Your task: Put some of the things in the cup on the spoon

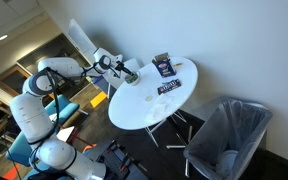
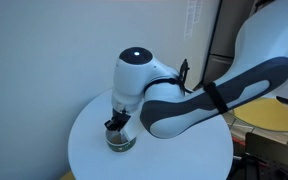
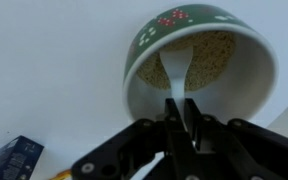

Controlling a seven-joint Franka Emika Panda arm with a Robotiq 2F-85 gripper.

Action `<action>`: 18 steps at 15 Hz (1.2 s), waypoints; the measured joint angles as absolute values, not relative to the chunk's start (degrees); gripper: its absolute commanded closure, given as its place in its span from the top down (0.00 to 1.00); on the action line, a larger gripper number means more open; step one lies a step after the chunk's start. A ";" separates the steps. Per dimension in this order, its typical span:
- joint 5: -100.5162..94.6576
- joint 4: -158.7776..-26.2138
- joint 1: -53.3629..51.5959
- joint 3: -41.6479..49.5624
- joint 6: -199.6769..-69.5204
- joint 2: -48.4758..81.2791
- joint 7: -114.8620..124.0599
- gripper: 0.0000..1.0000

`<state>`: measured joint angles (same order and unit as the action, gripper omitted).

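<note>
A small dark-green cup [image 3: 199,62] with a white inside and a red-dotted pattern stands on the white round table [image 3: 54,70]. It holds tan grains [image 3: 216,58]. My gripper [image 3: 178,108] is shut on the handle of a white spoon [image 3: 176,68], whose bowl dips into the grains. In both exterior views the gripper [image 1: 121,68] [image 2: 117,122] hovers right over the cup [image 1: 130,75] [image 2: 121,141] at the table's edge.
Two dark printed packets [image 1: 164,65] [image 1: 170,87] lie on the table [image 1: 154,105]. One packet's corner shows in the wrist view [image 3: 12,158]. A grey wastebin [image 1: 229,135] stands beside the table. The arm's bulk [image 2: 184,100] hides much of the tabletop.
</note>
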<state>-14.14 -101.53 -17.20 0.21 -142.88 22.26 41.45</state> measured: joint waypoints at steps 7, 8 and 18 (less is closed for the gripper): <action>-8.62 -99.50 -16.46 -0.33 -137.80 22.24 39.73 0.03; -7.66 -99.15 -16.25 -0.37 -136.95 22.24 39.72 0.03; 1.41 -95.25 -13.27 -0.53 -129.88 22.42 39.72 0.03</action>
<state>1.41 -95.25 -13.27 -0.53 -129.88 22.42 39.72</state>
